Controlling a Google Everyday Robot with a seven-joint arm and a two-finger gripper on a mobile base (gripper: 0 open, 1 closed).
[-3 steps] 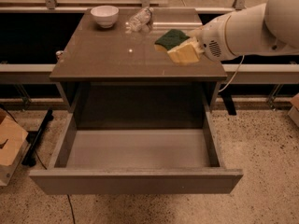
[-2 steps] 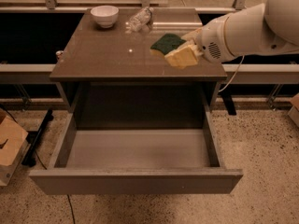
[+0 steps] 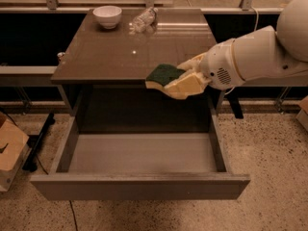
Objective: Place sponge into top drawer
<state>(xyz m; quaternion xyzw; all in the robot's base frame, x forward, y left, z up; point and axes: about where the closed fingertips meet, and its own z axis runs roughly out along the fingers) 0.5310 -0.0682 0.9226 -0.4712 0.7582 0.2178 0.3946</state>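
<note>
sponge point(image 3: 163, 73) is being clamped in pincer point(image 3: 182, 83) at bench point(image 3: 130, 52) front edge, right of centre, above open top drawer point(image 3: 139, 186) | handling is being judged light, soft, squashy; grip across sides

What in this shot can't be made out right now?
All in the camera view:
- Sponge: its right end is covered by the tool, which grips it at the tabletop's front edge, above the open top drawer.
- Drawer's rear: hidden under the tabletop.
- Arm: cut off by the right edge.
- Bottle: too blurred to tell its contents.
</note>
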